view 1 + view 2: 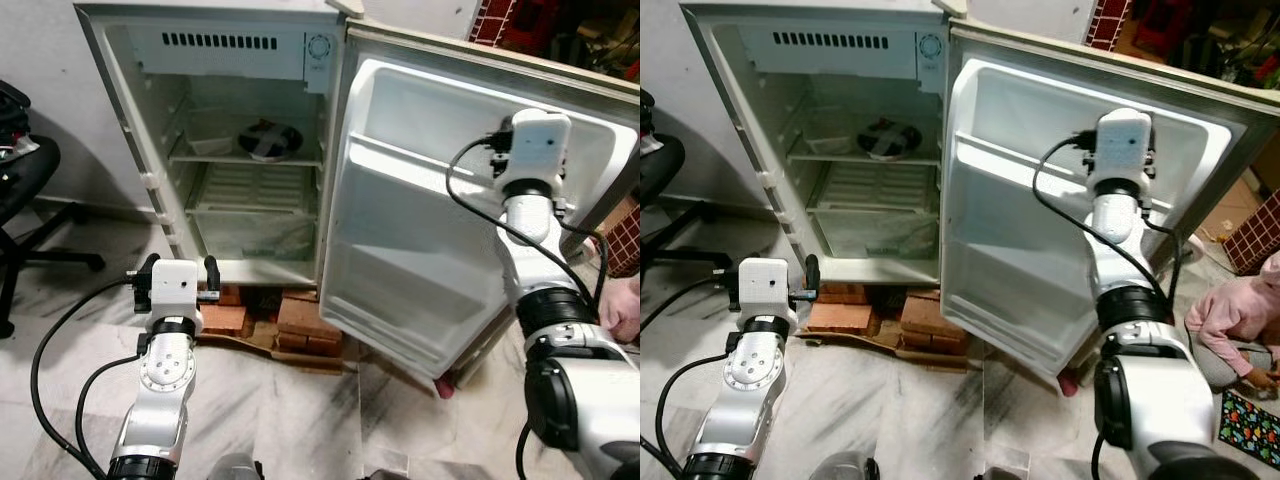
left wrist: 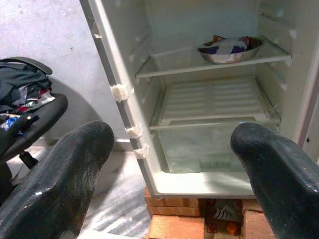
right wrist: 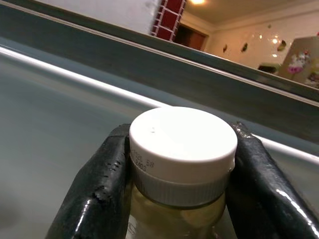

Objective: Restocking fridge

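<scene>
I am holding a white-capped bottle [image 3: 182, 149] in my right tool [image 3: 179, 174], closed just under the cap, at the upper right, against the fridge door [image 1: 420, 250], for shelving; my left tool [image 2: 174, 174] is hanging wide open and empty, lower left.

The fridge [image 1: 250, 150] is lined in smooth, faintly glossy white plastic, its door [image 1: 440, 230] moulded from the same stuff, and on the upper shelf sits a shiny metal bowl [image 2: 230, 50] with a crinkled wrapper in it. Underneath are rough red bricks [image 1: 300, 315] on a polished, veined marble floor [image 1: 290, 410]. The right gripper [image 3: 182, 174] – glossy black fingers (a bit scuffed) – pinches a clear jar [image 3: 174, 219] with a smooth matt white plastic cap [image 3: 182, 142]; the left gripper [image 2: 169, 169] has the same black sheen.
</scene>
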You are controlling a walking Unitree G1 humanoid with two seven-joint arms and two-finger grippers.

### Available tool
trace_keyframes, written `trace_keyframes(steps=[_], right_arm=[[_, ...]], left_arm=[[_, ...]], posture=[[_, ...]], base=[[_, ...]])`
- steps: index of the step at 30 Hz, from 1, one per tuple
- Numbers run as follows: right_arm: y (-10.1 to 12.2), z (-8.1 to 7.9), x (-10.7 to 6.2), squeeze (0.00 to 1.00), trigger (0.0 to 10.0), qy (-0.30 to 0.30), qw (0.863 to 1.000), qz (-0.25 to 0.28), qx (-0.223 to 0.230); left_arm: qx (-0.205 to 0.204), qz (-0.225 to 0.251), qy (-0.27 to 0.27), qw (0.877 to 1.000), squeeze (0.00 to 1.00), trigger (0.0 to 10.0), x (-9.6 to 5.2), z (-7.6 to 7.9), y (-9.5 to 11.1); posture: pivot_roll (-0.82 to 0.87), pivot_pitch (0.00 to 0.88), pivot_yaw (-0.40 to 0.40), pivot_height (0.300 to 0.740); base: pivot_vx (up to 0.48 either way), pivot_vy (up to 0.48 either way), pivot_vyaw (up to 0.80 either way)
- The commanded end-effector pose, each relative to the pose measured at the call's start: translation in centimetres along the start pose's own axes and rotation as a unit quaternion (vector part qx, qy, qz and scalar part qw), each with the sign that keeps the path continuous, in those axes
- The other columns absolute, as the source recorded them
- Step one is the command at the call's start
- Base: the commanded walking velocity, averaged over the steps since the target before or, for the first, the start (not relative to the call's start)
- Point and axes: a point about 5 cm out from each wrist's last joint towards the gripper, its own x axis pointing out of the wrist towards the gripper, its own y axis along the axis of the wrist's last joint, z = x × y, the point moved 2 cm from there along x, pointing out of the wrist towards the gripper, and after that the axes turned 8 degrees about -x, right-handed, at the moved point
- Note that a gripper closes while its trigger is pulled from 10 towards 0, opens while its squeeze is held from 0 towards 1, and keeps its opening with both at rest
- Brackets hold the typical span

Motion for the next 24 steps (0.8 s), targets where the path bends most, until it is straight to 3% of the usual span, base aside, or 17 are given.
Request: trace_keyframes(steps=[1, 2, 3, 14, 24], right_arm=[[-2.4, 0.0, -0.7, 0.00, 10.0, 0.006, 0.998, -0.057, -0.001], [-2.6, 0.1, -0.7, 0.91, 10.0, 0.007, 0.998, -0.062, 0.003], [-2.7, 0.1, -0.6, 1.00, 10.0, 0.010, 0.998, -0.065, 0.007], [-1.9, 0.9, 0.1, 1.00, 10.0, 0.004, 0.999, -0.048, 0.006], [0.8, 2.4, 1.1, 1.00, 10.0, -0.031, 0.999, 0.024, 0.003]], left_arm=[[0.000, -0.001, -0.002, 1.000, 0.00, 10.0, 0.0, -0.1, 0.1], [-0.001, -0.001, -0.003, 1.000, 0.00, 10.0, 0.0, 0.0, 0.1], [-0.001, -0.002, -0.004, 1.000, 0.00, 10.0, 0.0, 0.1, 0.1], [-0.002, -0.007, -0.005, 1.000, 0.00, 10.0, 0.1, 0.1, 0.0], [-0.003, -0.007, -0.007, 1.000, 0.00, 10.0, 0.2, 0.3, 0.1]], posture=[[0.13, 0.054, -0.045, 0.740], [0.13, 0.055, -0.044, 0.740], [0.13, 0.055, -0.044, 0.740], [0.13, 0.054, -0.042, 0.740], [0.12, 0.049, -0.037, 0.740]], base=[[0.000, 0.000, 0.00], [0.000, 0.000, 0.00], [0.000, 0.000, 0.00], [0.000, 0.000, 0.00], [0.000, 0.000, 0.00]])
